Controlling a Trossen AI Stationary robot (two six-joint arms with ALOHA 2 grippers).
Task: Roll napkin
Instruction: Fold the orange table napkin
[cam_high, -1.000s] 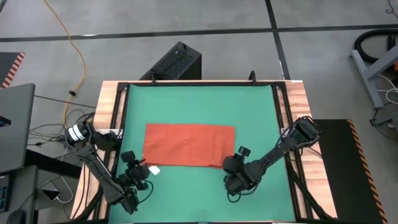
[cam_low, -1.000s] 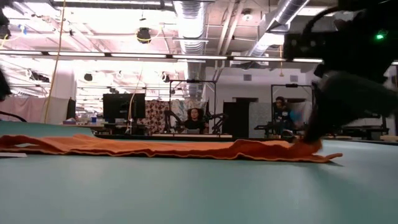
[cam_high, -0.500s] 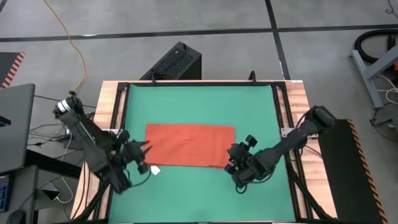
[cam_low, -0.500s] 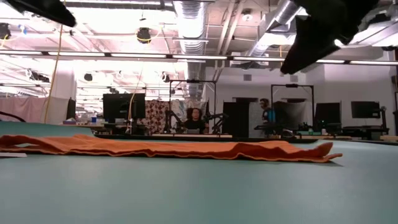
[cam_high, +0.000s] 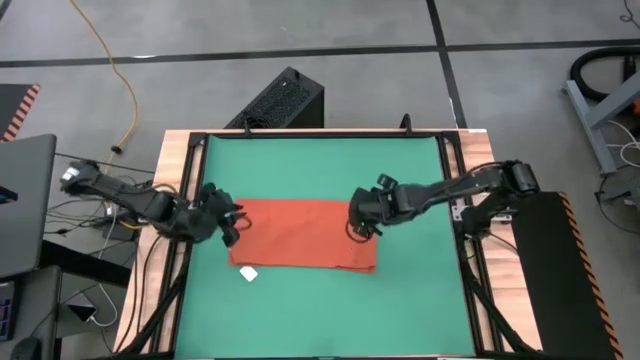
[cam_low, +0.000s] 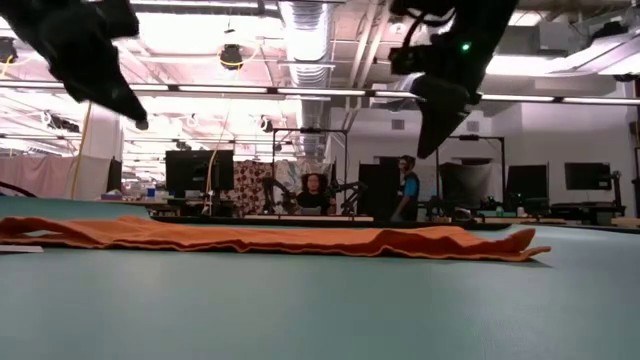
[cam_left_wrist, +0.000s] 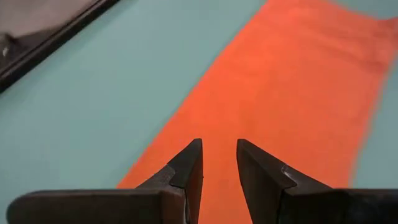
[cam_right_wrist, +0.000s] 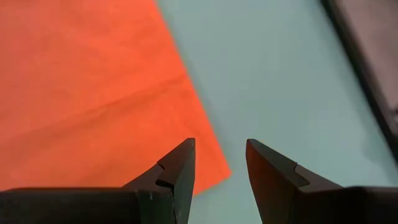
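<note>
1. The left gripper (cam_high: 228, 216) hovers above the napkin's left short edge, its fingers (cam_left_wrist: 186, 167) parted with nothing between them.
2. The napkin (cam_high: 305, 233) lies flat mid-table on the green mat (cam_high: 320, 160); its long axis runs left to right, its white tag (cam_high: 248, 273) off the near-left corner. No roll has begun, so all the rolling is left.
3. The right gripper (cam_high: 360, 222) hangs above the right short edge, fingers (cam_right_wrist: 177, 168) apart and empty.
</note>
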